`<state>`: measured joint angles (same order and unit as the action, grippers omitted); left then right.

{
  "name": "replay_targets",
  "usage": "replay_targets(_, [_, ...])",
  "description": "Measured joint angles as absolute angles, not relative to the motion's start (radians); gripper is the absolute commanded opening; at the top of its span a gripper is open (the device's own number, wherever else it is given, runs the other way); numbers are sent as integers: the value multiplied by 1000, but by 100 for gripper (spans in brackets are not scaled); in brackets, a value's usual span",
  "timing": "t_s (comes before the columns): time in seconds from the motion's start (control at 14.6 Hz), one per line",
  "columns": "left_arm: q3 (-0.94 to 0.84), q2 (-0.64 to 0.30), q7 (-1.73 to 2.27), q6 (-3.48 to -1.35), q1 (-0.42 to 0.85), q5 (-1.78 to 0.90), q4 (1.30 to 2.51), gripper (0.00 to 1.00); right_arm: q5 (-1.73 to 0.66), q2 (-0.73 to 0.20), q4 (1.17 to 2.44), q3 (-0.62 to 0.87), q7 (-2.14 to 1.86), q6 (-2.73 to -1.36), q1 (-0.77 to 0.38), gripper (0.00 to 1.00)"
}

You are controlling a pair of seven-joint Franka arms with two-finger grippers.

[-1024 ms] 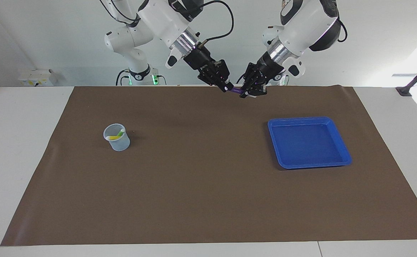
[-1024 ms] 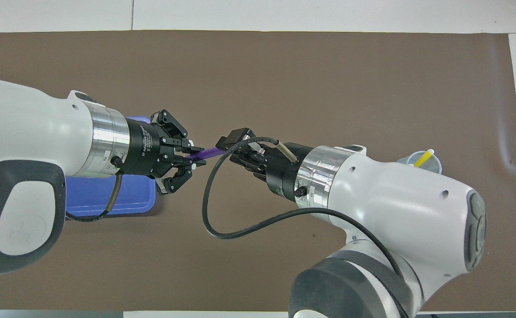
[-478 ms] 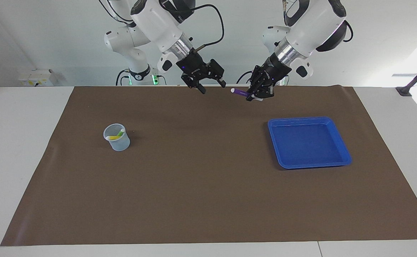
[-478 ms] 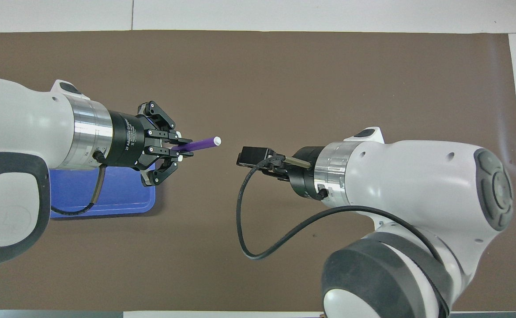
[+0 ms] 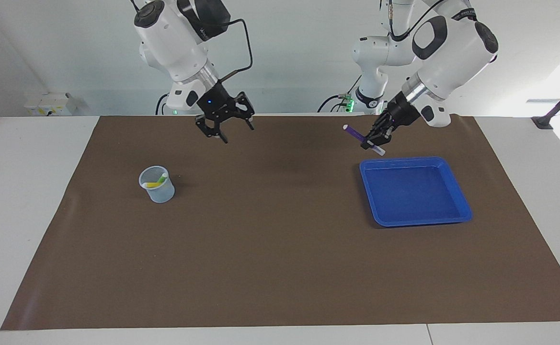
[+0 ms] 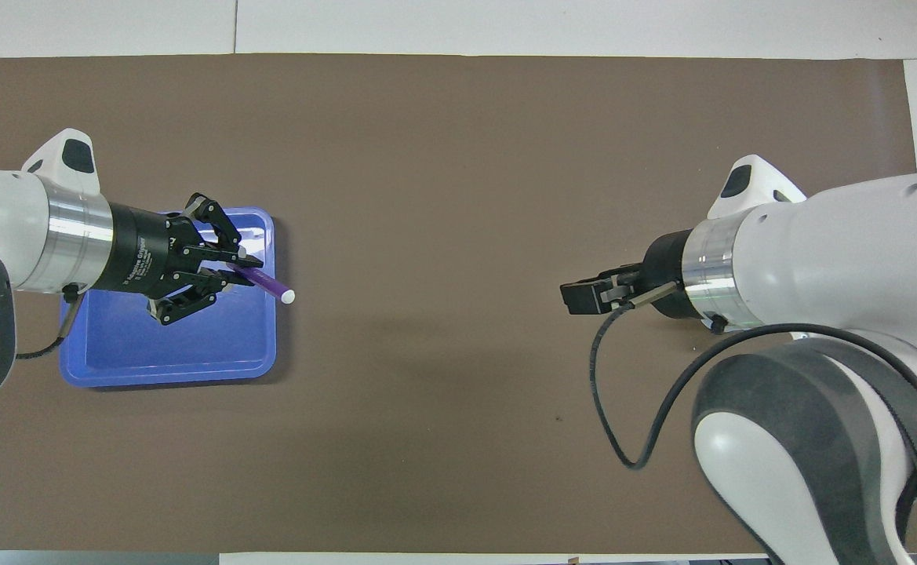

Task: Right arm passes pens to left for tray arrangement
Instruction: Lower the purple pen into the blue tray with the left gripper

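one purple pen (image 5: 359,137) sits pinched in the left gripper (image 5: 374,141) over one blue tray (image 5: 457,191). two pens, green (image 5: 162,178) and yellow (image 5: 154,184), stand in one cup (image 5: 157,189). the right gripper (image 5: 225,125) hangs empty, fingers spread.

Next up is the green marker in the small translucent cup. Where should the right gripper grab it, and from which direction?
Probably the pale upper end of the short bright green marker pen, taken from above. It leans in the small translucent pale-blue cup, tip above the rim beside the yellow marker pen; the cup wall blocks a side approach. The right gripper is up in the air and holds nothing.
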<state>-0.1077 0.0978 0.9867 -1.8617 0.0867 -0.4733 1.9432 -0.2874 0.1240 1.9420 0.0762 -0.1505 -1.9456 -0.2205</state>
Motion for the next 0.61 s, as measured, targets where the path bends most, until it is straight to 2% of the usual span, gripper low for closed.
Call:
replay_targets(0.14, [-107, 95, 740, -1859, 32, -429, 1995, 0, -161, 127, 1950, 76, -318, -1893, -188, 73])
replay_targets(0.34, [-106, 52, 403, -1865, -2, -332, 2053, 0, -48, 147, 2014, 76, -479, -1886, -124, 69])
replay_targets(0.61, [-115, -69, 152, -1982, 3, -212, 2094, 0, 80, 135, 2105, 76, -518, -1978, -62, 66])
